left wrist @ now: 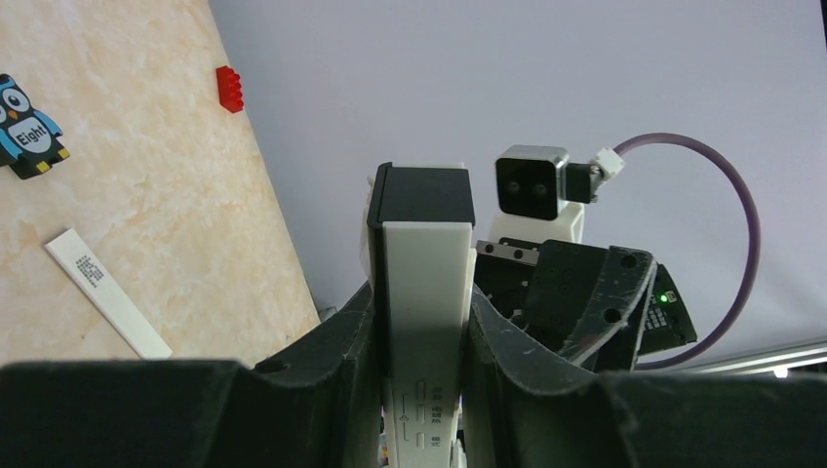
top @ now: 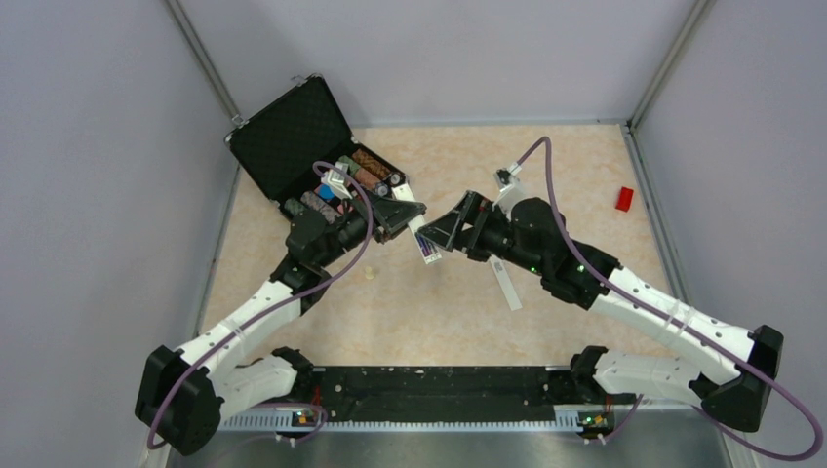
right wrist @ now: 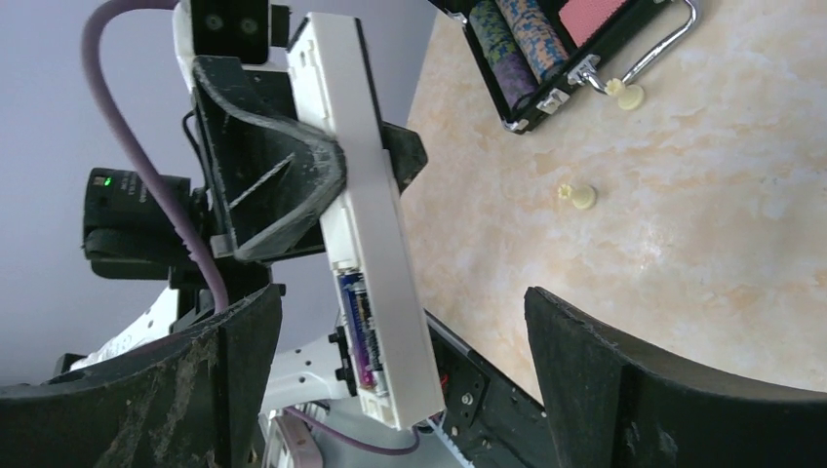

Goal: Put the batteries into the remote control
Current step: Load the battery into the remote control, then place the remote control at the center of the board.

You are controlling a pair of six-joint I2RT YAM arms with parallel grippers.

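at centre of the top view, lifted above the counter [top: 429, 327], the left tool [top: 392, 216] is clamped on the remote control [right wrist: 371, 224] around mid-length, with the open compartment end sticking out toward the lower right. the right tool [top: 447, 226] sits just beside that end, fingers spread apart, nothing in them. the right wrist view shows the batteries [right wrist: 359, 331] as a purplish cell lying in the open compartment at the remote's lower end; can't tell if both are in or fully seated. judgement: loading looks nearly done, and the step in hand is likely pressing the cell flat or going for the cover. a white cover strip [top: 505, 285] lies flat on the counter right of centre, close under the right arm. to do it well, the left tool should hold the remote steady with the compartment facing the right tool. the right should come in with one fingertip along the cell and push lightly, so the remote isn't levered out of the grip. the strip is thin and flat, so it is probably awkward to pinch; grab it by the long edges. containers: an open black case [top: 293, 136] sits at upper left of the top view, lid up. its tray holds mottled rolls [right wrist: 531, 34] and a pink pad [right wrist: 595, 15], no batteries seen there. the red block [top: 624, 198] at far right is not involved.
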